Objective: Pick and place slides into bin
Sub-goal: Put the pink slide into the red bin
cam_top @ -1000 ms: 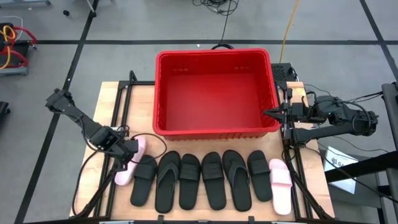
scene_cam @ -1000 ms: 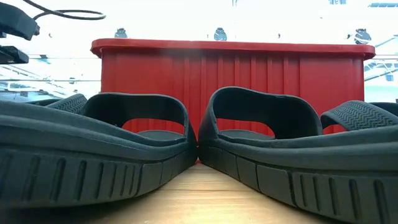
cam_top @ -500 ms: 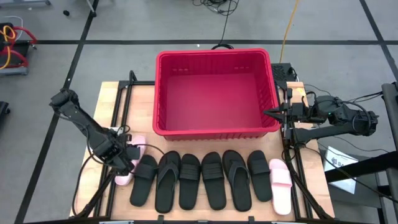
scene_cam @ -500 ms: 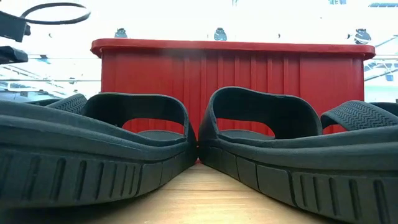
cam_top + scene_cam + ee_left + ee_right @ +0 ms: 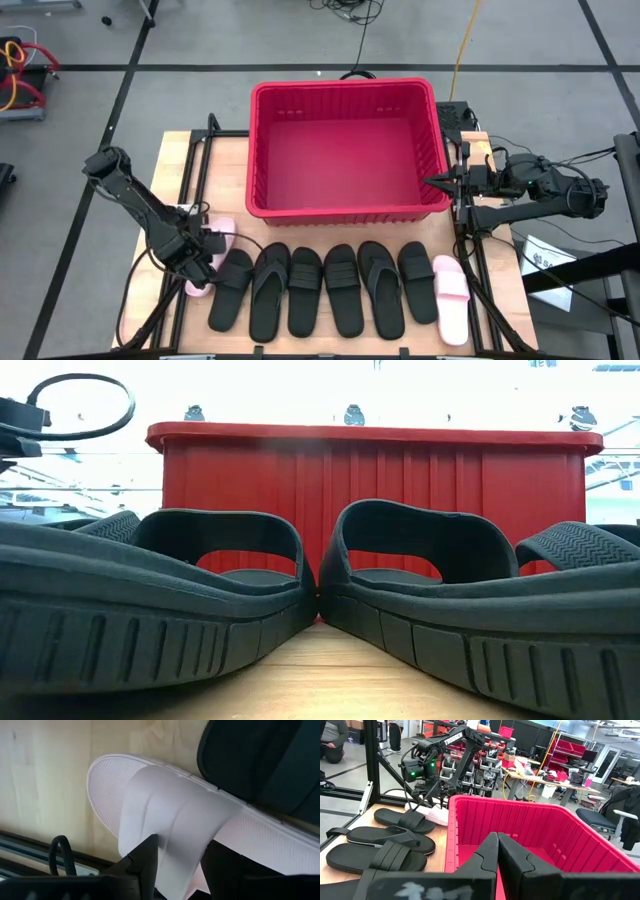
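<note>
the red bin [image 5: 345, 150] stands at the far middle of the wooden table [image 5: 170, 170], its inside bare of any sandal as seen from above. in front of it, along the near edge, the slides lie in a single row, toes toward the bin: a pale pink slide [image 5: 212, 256] at the left end, six black slides [image 5: 325, 288] side by side in the middle, and a second pink slide [image 5: 451, 297] at the right end, just beside the last black one. the left gripper [image 5: 199, 262] is down over the left pink slide, with its arm reaching in from the table's left edge. in the left wrist view its fingers [image 5: 142, 862] stand apart, one on each side of the slide's wide strap [image 5: 172, 832]; whether the pads actually press the strap cannot be told, and the slide lies flat on the wood with a black slide [image 5: 260, 765] right against it. the right gripper [image 5: 437, 182] hangs at the right-hand rim of the bin, level with its near corner, apart from every sandal; its two fingers [image 5: 512, 857] are pressed together with nothing between them, pointing across the bin. the low view is filled by the heels of two black slides [image 5: 300, 600] touching each other, with the ribbed red wall of the bin [image 5: 400, 470] behind them
</note>
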{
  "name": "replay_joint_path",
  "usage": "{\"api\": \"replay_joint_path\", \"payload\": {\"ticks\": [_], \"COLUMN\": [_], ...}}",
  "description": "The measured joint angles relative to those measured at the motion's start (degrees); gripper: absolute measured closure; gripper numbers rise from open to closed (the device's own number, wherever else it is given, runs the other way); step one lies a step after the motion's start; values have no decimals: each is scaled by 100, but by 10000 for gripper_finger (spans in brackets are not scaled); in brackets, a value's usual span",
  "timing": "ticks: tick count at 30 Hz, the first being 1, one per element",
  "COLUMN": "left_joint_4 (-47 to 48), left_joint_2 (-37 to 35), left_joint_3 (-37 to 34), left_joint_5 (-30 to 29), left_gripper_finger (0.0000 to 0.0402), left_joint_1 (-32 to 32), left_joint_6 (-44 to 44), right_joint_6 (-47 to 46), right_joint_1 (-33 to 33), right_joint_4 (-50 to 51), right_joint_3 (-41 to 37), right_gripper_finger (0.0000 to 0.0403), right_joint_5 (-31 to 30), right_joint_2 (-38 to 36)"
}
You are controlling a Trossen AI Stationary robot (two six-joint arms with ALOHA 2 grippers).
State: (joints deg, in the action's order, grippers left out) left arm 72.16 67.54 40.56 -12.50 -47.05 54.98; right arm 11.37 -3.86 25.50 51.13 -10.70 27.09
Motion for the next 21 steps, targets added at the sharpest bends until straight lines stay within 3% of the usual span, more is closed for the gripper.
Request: {"api": "replay_joint_path", "payload": {"ticks": [13, 21], "left_joint_4": [4, 10], "left_joint_2": [-2, -4], "left_joint_3": [0, 0], "left_joint_5": [25, 3], "left_gripper_finger": [259, 350], "left_joint_1": [2, 4], "left_joint_6": [77, 130], "right_joint_6": [1, -1], "right_joint_1": [0, 0], "right_joint_4": [-83, -85], "right_joint_3": [0, 0], "right_gripper_finger": [403, 403], "right_joint_5": [0, -30], "right_joint_2": [0, 0]}}
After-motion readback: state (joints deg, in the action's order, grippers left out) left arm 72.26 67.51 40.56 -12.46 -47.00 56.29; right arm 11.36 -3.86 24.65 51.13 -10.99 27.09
